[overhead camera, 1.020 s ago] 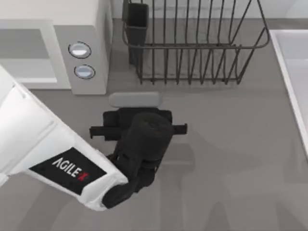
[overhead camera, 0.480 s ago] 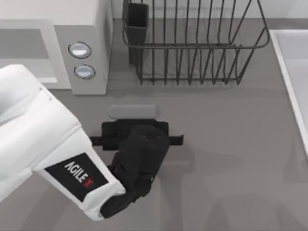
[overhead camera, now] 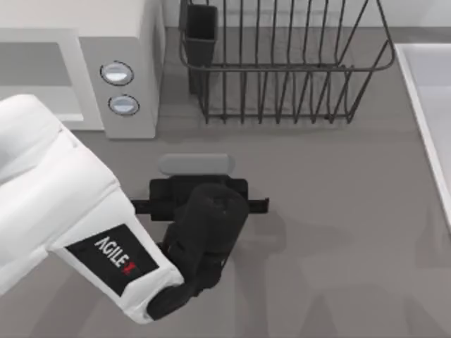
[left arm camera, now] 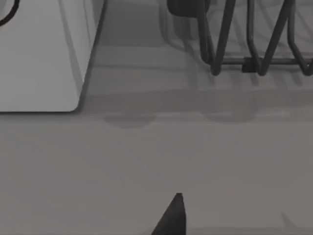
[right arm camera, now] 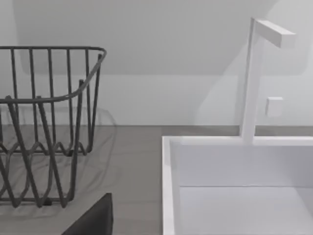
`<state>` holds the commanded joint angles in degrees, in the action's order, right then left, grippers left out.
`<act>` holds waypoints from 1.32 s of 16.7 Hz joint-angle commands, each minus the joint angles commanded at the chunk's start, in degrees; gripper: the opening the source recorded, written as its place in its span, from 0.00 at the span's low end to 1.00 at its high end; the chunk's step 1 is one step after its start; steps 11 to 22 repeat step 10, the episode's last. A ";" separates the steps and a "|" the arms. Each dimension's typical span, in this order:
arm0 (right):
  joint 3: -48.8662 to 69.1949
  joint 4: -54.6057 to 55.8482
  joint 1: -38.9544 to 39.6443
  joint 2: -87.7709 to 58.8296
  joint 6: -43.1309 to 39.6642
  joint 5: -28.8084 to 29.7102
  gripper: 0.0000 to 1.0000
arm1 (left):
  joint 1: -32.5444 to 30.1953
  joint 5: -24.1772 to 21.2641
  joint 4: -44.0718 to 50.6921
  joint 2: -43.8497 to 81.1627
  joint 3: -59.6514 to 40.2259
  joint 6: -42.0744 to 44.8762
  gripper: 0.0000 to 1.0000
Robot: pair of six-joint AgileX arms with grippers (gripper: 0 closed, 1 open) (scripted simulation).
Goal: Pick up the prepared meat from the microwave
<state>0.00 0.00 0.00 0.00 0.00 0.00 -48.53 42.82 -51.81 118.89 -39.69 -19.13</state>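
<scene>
Beyond the left gripper [overhead camera: 199, 184] sits the microwave [overhead camera: 130, 70] — arm barely moved, grip state unclear — meat unseen.

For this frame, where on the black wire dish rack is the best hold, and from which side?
On the black wire dish rack, probably the front top rim wire, from above: it is a thin horizontal bar raised off the grey table, with open gaps between the uprights for fingers to straddle it.

grey table [overhead camera: 338, 211] carries the white microwave [overhead camera: 127, 84] at far left; black wire dish rack [overhead camera: 282, 70] just beside; white sink [overhead camera: 430, 105] right.
</scene>
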 joint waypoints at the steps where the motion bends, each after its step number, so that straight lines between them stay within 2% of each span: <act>1: 0.00 0.00 0.00 0.00 0.00 0.00 1.00 | 0.00 0.00 0.00 0.00 0.00 0.00 0.75; 4: 0.00 0.00 0.00 0.00 0.00 0.00 1.00 | 0.00 0.00 0.00 0.00 0.00 0.00 0.98; 5: 0.00 0.00 0.00 0.00 0.00 0.00 1.00 | 0.00 0.00 0.00 0.00 0.00 0.00 1.00; 22: 0.00 0.00 0.00 0.00 0.00 0.00 1.00 | 0.00 0.00 0.00 0.00 0.00 0.00 1.00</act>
